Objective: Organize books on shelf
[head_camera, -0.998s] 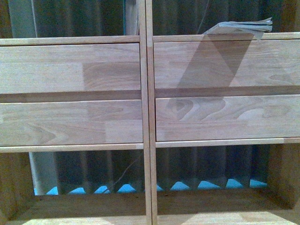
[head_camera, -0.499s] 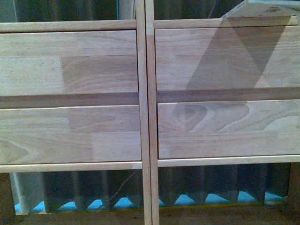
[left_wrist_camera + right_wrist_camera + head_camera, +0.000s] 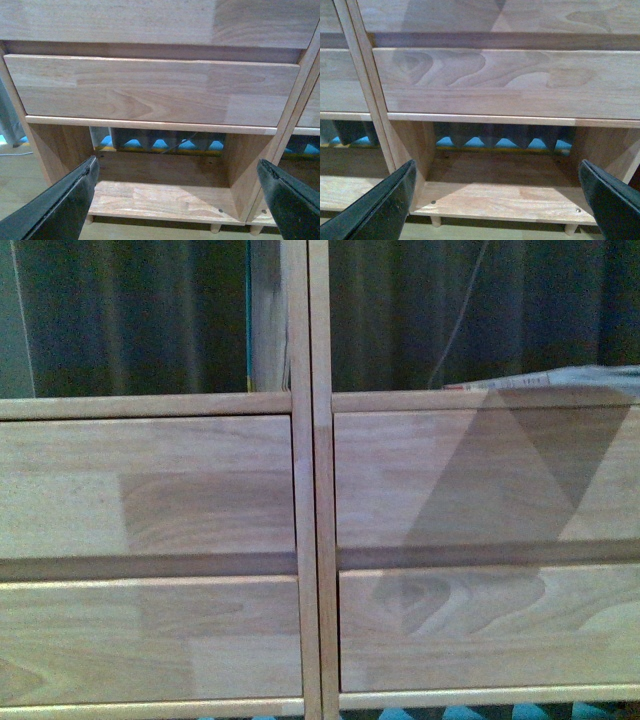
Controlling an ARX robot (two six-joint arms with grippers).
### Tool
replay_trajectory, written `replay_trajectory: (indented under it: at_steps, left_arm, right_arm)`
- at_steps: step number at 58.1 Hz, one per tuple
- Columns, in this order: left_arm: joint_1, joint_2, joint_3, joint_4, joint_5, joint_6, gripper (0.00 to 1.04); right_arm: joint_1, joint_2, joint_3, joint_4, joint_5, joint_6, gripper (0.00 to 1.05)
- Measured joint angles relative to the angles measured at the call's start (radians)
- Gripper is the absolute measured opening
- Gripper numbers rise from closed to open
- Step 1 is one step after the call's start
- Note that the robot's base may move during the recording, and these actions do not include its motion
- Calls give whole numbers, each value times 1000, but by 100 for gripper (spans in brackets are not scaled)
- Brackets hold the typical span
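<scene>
The shelf (image 3: 200, 490) fills the front view with its light-wood drawer fronts and centre posts. A thin white book (image 3: 570, 380) lies flat on the board above the right drawers, at the picture's right edge. A pale upright slab with a teal edge (image 3: 262, 320), probably the teal book, stands against the centre post in the upper left compartment. Neither arm shows in the front view. My left gripper (image 3: 177, 200) is open before the bottom left compartment (image 3: 160, 195), nothing between its fingers (image 3: 65, 200). My right gripper (image 3: 495, 200) is open before the bottom right compartment (image 3: 505, 195).
Dark pleated curtain (image 3: 130, 310) hangs behind the open-backed compartments, with blue flooring (image 3: 495, 142) showing under it. Short peg legs (image 3: 216, 228) hold the shelf off a pale wooden floor. A thin cable (image 3: 460, 320) hangs behind the upper right compartment.
The front view has shifted upward: the drawers sit lower in the picture, the upper compartments show, and the bottom compartments have dropped out of sight.
</scene>
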Motion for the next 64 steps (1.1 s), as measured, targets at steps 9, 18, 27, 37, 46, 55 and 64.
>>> replay_trajectory:
  at_steps: [9, 18, 27, 37, 46, 55, 64]
  left_arm:
    - [0, 0, 0, 0, 1, 0, 97]
    - [0, 0, 0, 0, 2, 0, 97]
    - [0, 0, 0, 0, 1, 0, 97]
    - [0, 0, 0, 0, 1, 0, 97]
    - [0, 0, 0, 0, 1, 0, 97]
    - [0, 0, 0, 0, 1, 0, 97]
    - [0, 0, 0, 0, 1, 0, 97]
  right_arm:
    - [0, 0, 0, 0, 0, 1, 98]
    - [-124, 129, 35, 77, -327, 234, 98]
    - [-203, 421, 201, 333, -470, 592, 98]
    - [-147, 776, 408, 508, -407, 900, 98]
    - [-66, 1089, 581, 602, -323, 1115, 98]
    - [0, 1277, 699, 625, -249, 1233, 98]
    - [35, 1381, 803, 625, -203, 1291, 98]
